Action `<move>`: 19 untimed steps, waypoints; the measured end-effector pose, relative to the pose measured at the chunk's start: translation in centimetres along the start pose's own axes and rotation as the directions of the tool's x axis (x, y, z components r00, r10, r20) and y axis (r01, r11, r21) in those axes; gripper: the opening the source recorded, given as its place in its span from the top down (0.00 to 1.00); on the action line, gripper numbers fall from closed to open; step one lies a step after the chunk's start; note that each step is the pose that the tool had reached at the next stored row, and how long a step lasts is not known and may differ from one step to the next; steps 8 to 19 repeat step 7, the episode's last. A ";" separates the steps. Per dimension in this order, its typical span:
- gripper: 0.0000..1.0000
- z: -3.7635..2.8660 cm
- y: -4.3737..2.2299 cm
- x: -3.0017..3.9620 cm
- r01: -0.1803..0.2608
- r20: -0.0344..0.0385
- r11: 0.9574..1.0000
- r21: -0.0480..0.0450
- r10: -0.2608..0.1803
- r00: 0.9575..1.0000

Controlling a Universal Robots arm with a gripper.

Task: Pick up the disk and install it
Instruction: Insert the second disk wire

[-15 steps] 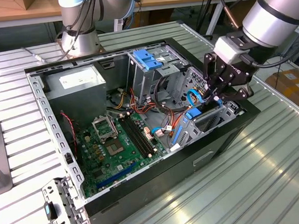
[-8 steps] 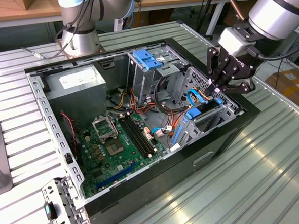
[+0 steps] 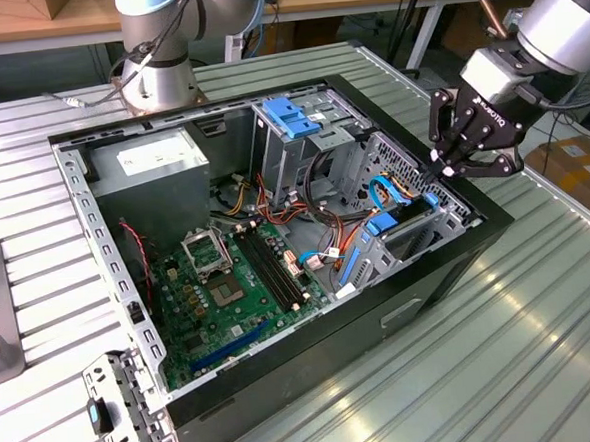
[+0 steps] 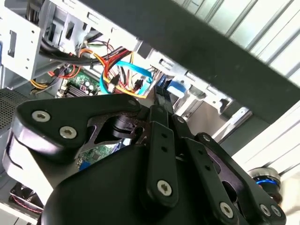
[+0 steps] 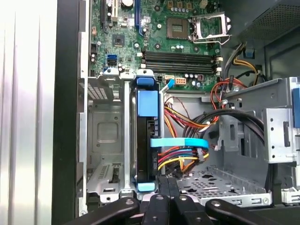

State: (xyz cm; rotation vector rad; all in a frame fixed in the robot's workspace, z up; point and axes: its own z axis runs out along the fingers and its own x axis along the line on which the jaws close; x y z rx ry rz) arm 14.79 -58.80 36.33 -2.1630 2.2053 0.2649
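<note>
Inside the open computer case point(image 3: 311, 320) lying on the ribbed metal counter point(image 3: 540, 296), the disk point(image 5: 146, 140) is seen standing on edge in a metal drive bay point(image 5: 105, 136) by the case's front wall, its blue carrier frame facing up. In the first wrist view its long axis is seen to run from the claw point(image 5: 167, 185) toward the motherboard point(image 5: 154, 33). The claw is held just above the disk's near end with its fingers point(image 4: 161, 105) drawn close together, nothing gripped between them.
</note>
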 end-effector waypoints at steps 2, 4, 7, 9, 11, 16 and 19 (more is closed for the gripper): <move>0.90 0.00 0.00 0.00 0.000 0.000 1.000 0.000 0.000 1.000; 0.90 0.00 0.00 0.01 0.000 0.000 1.000 0.000 0.000 1.000; 0.90 0.00 0.00 0.02 0.000 0.000 1.000 0.000 0.000 1.000; 0.90 0.00 0.00 0.02 0.000 0.000 1.000 0.000 0.000 1.000; 0.90 0.00 0.00 0.02 0.000 0.000 1.000 0.000 0.000 1.000; 0.90 0.00 0.00 0.02 0.000 0.000 1.000 0.000 0.000 1.000; 0.90 0.00 0.00 0.02 0.000 0.000 1.000 0.000 0.000 1.000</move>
